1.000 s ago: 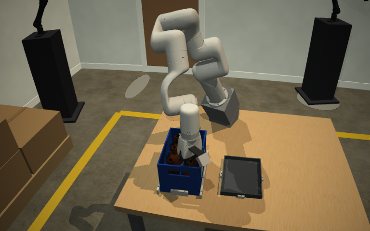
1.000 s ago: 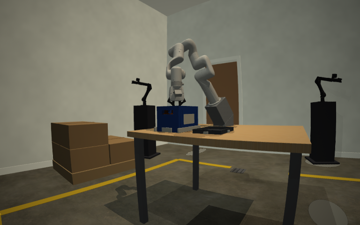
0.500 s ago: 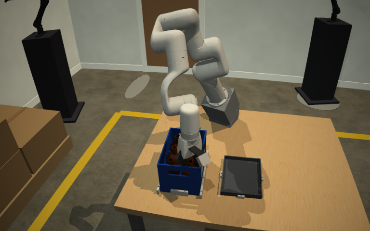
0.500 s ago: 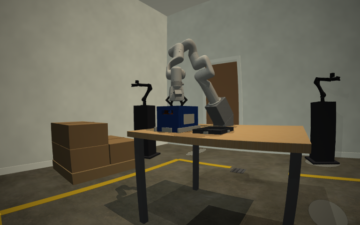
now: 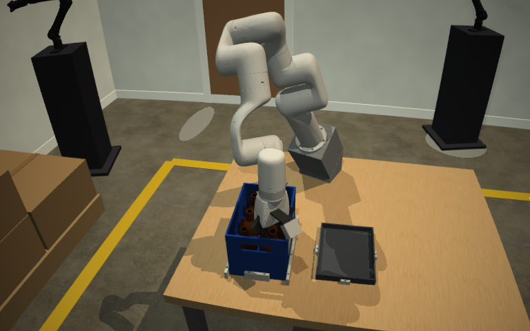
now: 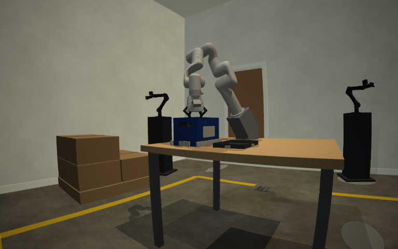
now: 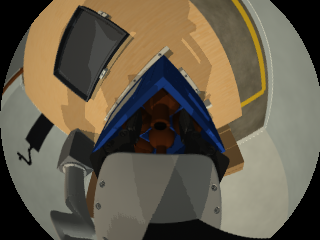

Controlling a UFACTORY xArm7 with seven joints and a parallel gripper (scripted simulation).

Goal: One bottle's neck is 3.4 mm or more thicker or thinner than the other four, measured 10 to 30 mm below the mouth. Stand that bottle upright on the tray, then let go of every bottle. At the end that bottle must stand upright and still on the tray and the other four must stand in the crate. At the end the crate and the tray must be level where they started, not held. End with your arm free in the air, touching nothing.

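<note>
My grey two-fingered gripper [image 6: 195, 114], jaws parted and holding nothing, hangs over brown bottles [image 5: 250, 212] in the blue plastic crate [image 5: 257, 255], probably gauging necks; next neck awaits.

This looks like a robot test room, a bit like a small workshop or store room. The floor is dark and hard, with a yellow tape line [image 5: 105, 249] marking off a work zone around the wooden bench [image 5: 410, 234]. A big white robot arm [image 5: 269, 78] is fixed on a gray block at the 12 o'clock edge of the bench. Two tall black stands [image 5: 70, 105] [image 5: 464, 85] sit at 10 and 2 o'clock, each with a small black arm on top. Brown cardboard boxes [image 6: 87, 161] are stacked on the floor at 9 o'clock. The walls are plain and pale, with a brown door [image 6: 249, 96] behind the arm.
</note>
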